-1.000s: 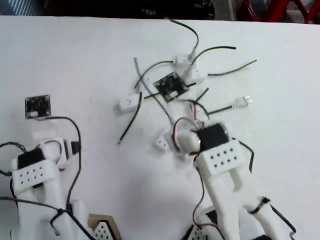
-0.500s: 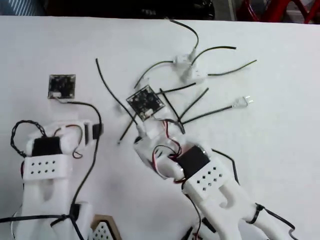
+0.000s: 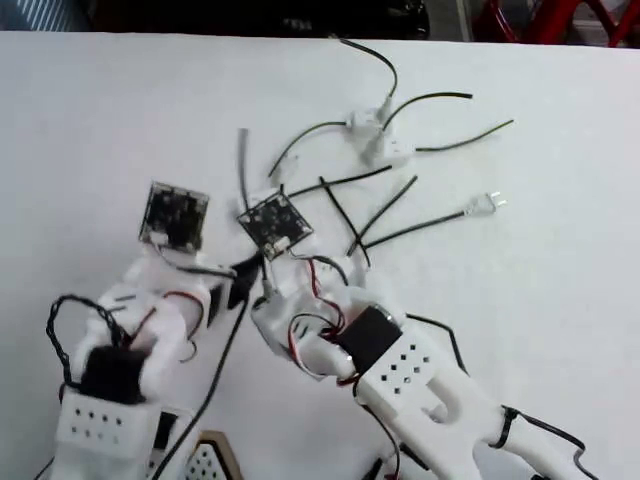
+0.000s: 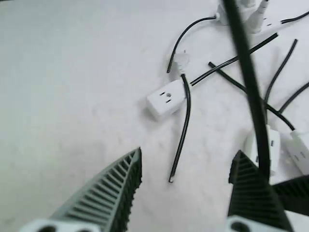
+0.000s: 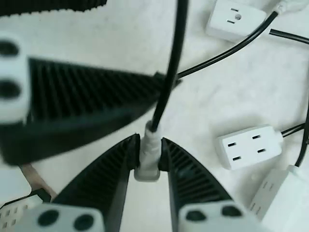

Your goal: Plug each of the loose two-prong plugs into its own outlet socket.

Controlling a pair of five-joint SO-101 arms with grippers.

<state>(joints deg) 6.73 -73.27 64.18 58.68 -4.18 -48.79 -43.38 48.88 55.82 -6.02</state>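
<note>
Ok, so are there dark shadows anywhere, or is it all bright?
High view: table evenly bright, no glare. Left wrist view: just a faint shadow by the socket. Right wrist view: the big dark shape is a gripper finger, not shadow.

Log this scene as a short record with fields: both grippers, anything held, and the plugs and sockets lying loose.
Left gripper: open, empty, over the white table.
Right gripper: shut on a white plug body with black cord, prongs hidden.
Loose plug: metal two-prong plug on black cord, lying unplugged.
Sockets: white outlet block, face up; white four-slot outlet block, nothing plugged in.
</note>
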